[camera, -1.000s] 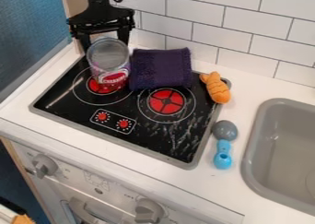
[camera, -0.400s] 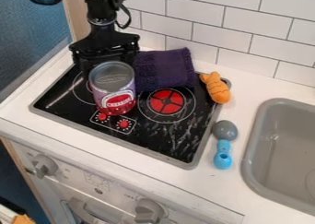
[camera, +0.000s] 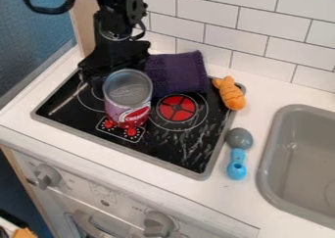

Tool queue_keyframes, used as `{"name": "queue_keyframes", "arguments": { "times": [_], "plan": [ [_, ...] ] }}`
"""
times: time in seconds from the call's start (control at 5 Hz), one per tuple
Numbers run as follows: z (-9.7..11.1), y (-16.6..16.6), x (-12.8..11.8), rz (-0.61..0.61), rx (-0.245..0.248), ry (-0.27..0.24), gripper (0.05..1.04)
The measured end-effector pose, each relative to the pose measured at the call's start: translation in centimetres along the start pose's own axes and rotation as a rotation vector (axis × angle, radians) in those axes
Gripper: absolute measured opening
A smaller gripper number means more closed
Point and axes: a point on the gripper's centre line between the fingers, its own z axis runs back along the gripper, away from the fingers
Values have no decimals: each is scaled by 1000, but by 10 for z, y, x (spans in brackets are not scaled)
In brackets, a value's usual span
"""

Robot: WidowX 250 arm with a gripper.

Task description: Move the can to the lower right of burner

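At the upper left of the camera view, the black gripper (camera: 116, 60) hangs over the stove, directly behind the can and shut on it. The can (camera: 128, 102), with a grey top and a red and purple label, leans slightly. It is in front of the left burner, at the upper edge of the knob panel, and hides part of both. Whether its base touches the stove, I cannot tell. To its right lies the round red burner (camera: 177, 108) on the black stovetop (camera: 173, 146). The gripper's tips are hidden behind the can.
A folded purple cloth (camera: 177, 73) lies behind the red burner, close to the gripper. An orange toy (camera: 230, 93) rests on the stove's right edge. A blue and grey spoon (camera: 237, 154) lies on the counter, left of the grey sink (camera: 267, 171).
The gripper and the can have moved together towards the front and slightly right, from over the left burner. The can has also turned a little with the gripper.
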Motion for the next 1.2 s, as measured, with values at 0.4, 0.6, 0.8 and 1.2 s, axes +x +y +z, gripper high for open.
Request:
{"name": "queue_keyframes", "arguments": {
  "times": [0.4,0.6,0.8,1.2],
  "plan": [
    [5,-8,-12,254,27,-46,998],
    [6,-9,-9,332,15,-63,998],
    [5,-12,-9,366,-13,-63,999],
    [9,-26,-54,220,-57,26,999]
  ]
}}
